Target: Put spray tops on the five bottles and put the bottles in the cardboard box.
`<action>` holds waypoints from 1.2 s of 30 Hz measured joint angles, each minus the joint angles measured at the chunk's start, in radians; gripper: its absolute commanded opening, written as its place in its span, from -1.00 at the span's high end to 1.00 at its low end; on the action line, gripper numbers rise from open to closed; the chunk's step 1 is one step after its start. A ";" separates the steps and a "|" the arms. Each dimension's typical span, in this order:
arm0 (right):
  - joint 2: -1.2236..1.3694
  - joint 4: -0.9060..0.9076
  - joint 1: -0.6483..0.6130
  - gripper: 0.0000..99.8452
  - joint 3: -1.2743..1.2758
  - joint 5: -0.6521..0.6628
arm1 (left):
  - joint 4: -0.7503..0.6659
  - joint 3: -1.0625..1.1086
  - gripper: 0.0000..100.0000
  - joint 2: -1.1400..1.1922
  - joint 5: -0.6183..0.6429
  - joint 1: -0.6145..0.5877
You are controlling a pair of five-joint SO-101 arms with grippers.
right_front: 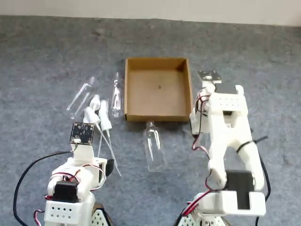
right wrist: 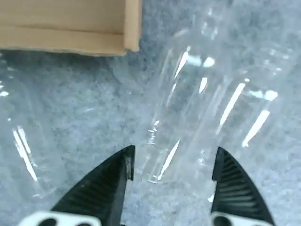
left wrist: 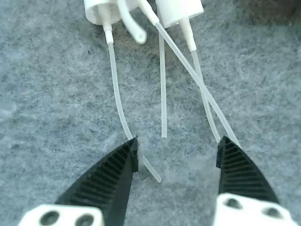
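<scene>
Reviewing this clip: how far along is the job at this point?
Done: nothing. The cardboard box is empty, and the bottle lying by its near wall has no spray top. In hand: the left gripper, jaws open, is above the loose spray tops; the right gripper, jaws open, is above a clear bottle beside the box corner. Neither holds anything. Left: fit every top and box every bottle.

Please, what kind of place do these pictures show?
Probably a robotics workbench or hobby lab, not a factory. It has a grey felt-like table cover, two small white arms with exposed wires, and clear bottles lying beside a cardboard box.
</scene>
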 measured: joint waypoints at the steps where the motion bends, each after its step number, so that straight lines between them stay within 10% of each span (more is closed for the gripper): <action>1: -0.029 0.008 0.015 0.55 0.000 0.000 | 0.000 0.000 0.57 0.000 0.000 0.000; 17: 0.187 -0.140 0.199 0.56 0.000 0.029 | 0.000 0.000 0.57 0.000 0.000 0.000; 22: 0.281 -0.210 0.221 0.88 0.000 0.048 | 0.000 0.000 0.57 0.000 0.000 0.000; 33: 0.308 -0.272 0.408 0.99 -0.026 0.476 | 0.000 0.000 0.56 0.000 -0.009 -0.002; 36: 0.308 -0.273 0.434 0.99 -0.026 0.546 | -0.026 0.000 0.56 0.000 -0.181 -0.061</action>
